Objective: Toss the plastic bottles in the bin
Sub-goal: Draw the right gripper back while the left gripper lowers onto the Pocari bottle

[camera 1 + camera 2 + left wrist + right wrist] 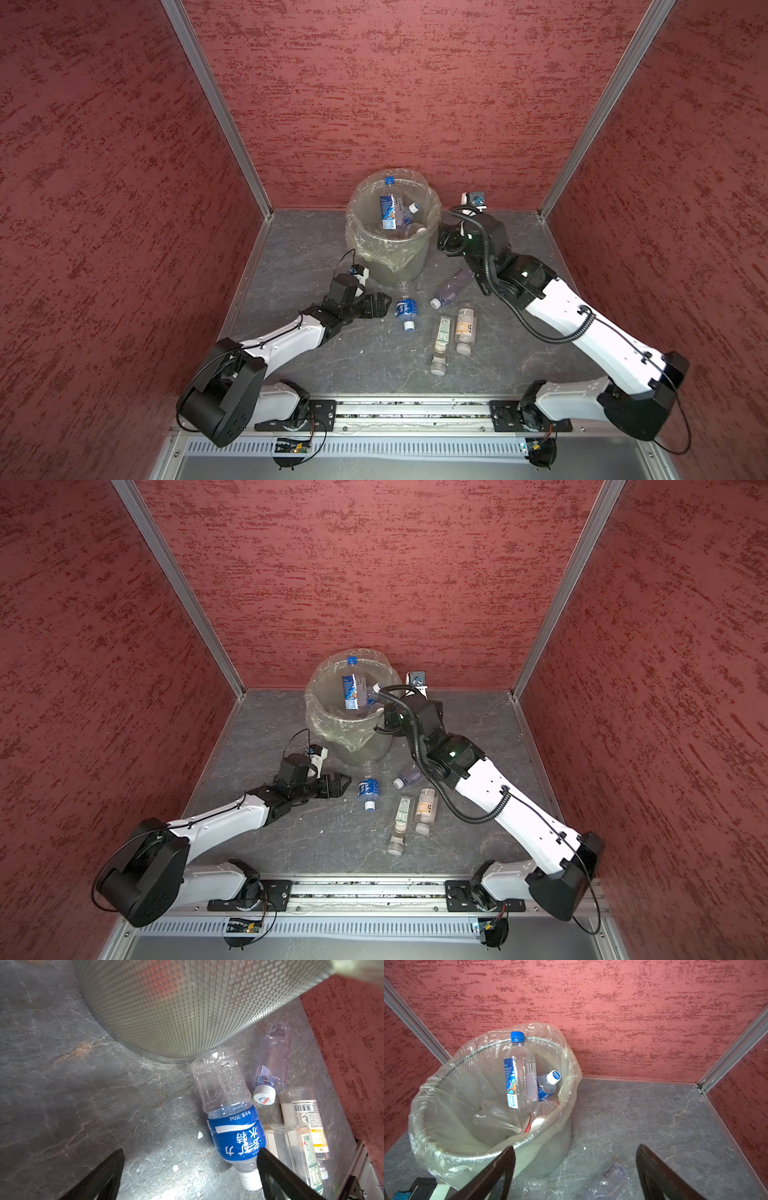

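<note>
The bin (390,248) (332,723) stands at the back middle of the table, lined with a clear bag. Inside it lean a tall blue-capped bottle (519,1076) and a smaller white-capped one (548,1086) among others. Several plastic bottles lie in front of it: a blue-labelled one (406,309) (234,1138), a purple-tinted one (451,289) (610,1180), and two with pale labels (465,326) (441,336). My left gripper (384,303) (191,1150) is open, low beside the blue-labelled bottle, one finger by its neck. My right gripper (442,245) (576,1147) hangs open and empty by the bin's right rim.
Red textured walls with aluminium posts (216,108) close in the grey stone-patterned table (291,249) on three sides. A metal rail (411,411) carrying both arm bases runs along the front edge. Small white crumbs (200,1135) lie near the blue-labelled bottle.
</note>
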Controlling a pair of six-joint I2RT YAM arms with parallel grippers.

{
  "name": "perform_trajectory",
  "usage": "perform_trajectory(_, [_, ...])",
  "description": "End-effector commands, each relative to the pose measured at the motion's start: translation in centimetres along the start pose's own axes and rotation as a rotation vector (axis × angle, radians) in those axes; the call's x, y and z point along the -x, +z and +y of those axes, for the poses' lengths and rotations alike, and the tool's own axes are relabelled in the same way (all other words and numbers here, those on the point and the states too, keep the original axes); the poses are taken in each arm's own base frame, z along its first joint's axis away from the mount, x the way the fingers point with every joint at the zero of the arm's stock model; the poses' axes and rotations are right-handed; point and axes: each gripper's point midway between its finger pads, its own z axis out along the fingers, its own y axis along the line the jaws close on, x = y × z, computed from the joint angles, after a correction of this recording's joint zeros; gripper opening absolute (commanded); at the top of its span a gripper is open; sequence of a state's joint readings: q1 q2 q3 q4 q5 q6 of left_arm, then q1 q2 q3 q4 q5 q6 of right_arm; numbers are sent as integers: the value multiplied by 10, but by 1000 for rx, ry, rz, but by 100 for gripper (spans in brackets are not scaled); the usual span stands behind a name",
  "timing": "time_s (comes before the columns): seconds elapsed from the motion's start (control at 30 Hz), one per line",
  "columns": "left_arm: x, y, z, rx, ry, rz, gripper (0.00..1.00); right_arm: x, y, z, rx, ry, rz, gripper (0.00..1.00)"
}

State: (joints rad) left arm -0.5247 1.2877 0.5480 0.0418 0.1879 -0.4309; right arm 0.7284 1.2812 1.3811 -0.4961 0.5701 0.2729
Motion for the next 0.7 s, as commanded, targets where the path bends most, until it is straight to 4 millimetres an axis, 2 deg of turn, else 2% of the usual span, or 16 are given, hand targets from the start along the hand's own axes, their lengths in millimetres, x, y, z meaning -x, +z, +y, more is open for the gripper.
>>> perform_trajectory(0.0, [4, -7, -10, 25, 5, -13, 100, -8, -10, -20, -25, 69, -14, 92])
perform_trajectory(0.27, [3, -7, -28, 74, 24, 39, 99, -78, -18, -49, -40, 113, 79, 92])
perform_trajectory(0.5, [3, -5, -37, 128, 38, 102, 99, -123, -36, -66, -23, 184, 147, 92])
perform_trajectory(0.67, [2, 1, -46, 138, 39, 147, 99, -162, -39, -75, -32, 214, 204, 92])
